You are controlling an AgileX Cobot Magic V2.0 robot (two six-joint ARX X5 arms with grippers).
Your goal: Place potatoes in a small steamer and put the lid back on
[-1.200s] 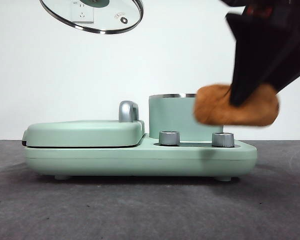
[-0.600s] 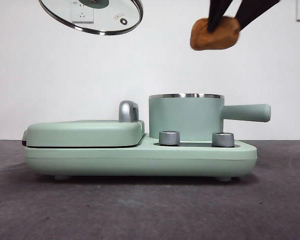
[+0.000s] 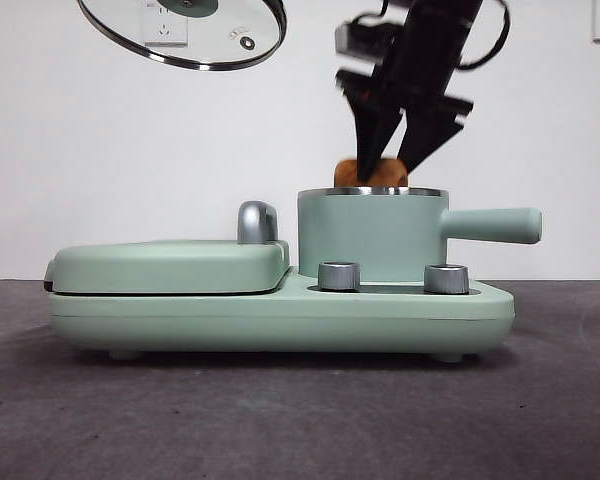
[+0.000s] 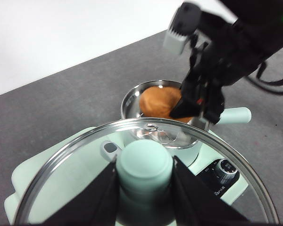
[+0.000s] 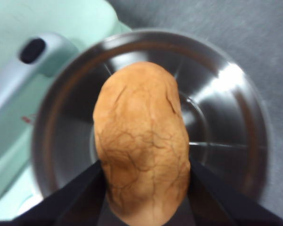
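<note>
Right gripper (image 3: 392, 160) comes down from above in the front view, black and pointy, with its two jaws squeezed on the potato (image 3: 371, 174). More than half of the orange-brown lump peeks over the shiny steel rim of the small steamer (image 3: 370, 236), so only its lower part is down inside the pot. The pot is mint green and round, with a long straight handle sticking out to one side. It sits on a green cooker base (image 3: 280, 318) with two silver knobs (image 3: 339, 276), next to a flat green griddle (image 3: 170, 266). High up near the top edge hangs the glass lid (image 3: 183, 30), tilted, well apart from the pot.

From the left wrist view, the left gripper (image 4: 144, 181) pinches the lid's (image 4: 75, 169) mint-green knob between its two black jaws. Through and past the glass I see the pot (image 4: 132, 99) lower down, with the potato (image 4: 158, 101) in it and the right gripper (image 4: 198, 101) gripping it.

From the right wrist view, the potato (image 5: 141, 141) looks big and lumpy, like a little loaf of bread, with thin cracks all over its skin. The right gripper (image 5: 144, 188) hugs it on both sides. Under it is the round silver inside of the pot (image 5: 226, 117).
</note>
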